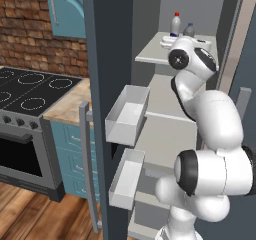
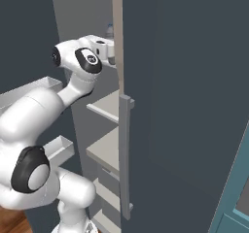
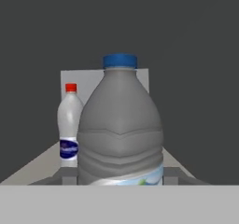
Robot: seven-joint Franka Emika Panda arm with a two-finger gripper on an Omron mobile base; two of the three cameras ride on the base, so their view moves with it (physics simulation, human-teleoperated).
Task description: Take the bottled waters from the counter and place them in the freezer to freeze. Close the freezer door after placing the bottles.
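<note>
The freezer (image 1: 165, 91) stands open, its freezer door (image 1: 107, 59) swung out to the left. On its top shelf (image 1: 150, 54) a whitish bottled water with a red cap (image 1: 175, 24) stands upright at the back. The grey-blue bottle with a dark blue cap (image 3: 120, 129) is close in front of it, upright, on the shelf. My gripper (image 3: 120, 176) is open around this bottle, one fingertip (image 3: 69, 174) at each side of its lower body. In the right base view my hand (image 2: 104, 47) reaches into the top compartment. The counter (image 1: 70, 106) lies left of the door.
Two white bins (image 1: 127, 114) hang on the door's inner face, beside my arm. The door's long grey handle (image 1: 87, 164) is at its outer edge. A black stove (image 1: 30, 91) sits left of the counter. Another dark door with a bar handle (image 2: 125, 154) stands at my right.
</note>
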